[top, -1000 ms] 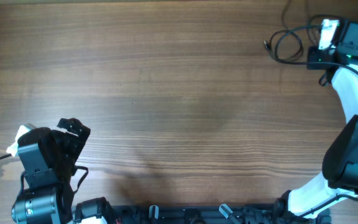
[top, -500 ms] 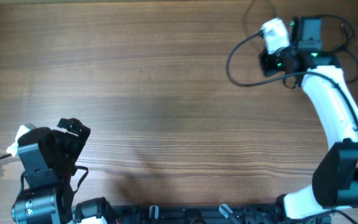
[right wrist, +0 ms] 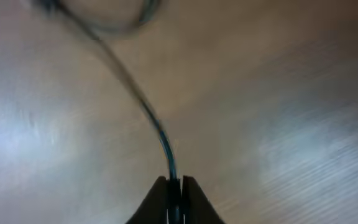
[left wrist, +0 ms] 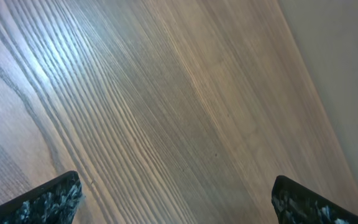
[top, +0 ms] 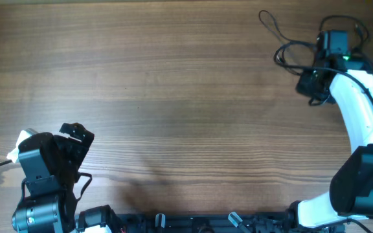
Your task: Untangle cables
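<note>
Two end effectors. The left end effector [left wrist: 176, 202] stands wide open over the bench [top: 173, 97], near left. The right end effector [right wrist: 174, 183] pinches a strand of the cables [top: 294, 46], far right. The loops overlap and are partly hidden by the arm, so I cannot count them.

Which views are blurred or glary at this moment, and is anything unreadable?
Right wrist: heavy motion blur, the cable smeared, though it is visibly pinched in the right gripper. Left wrist: sharp, a bright glare streak on the table. Overhead: sharp, evenly lit, the cables readable.

The cables [top: 277, 55] lie at the table's [top: 173, 97] far right corner.
</note>
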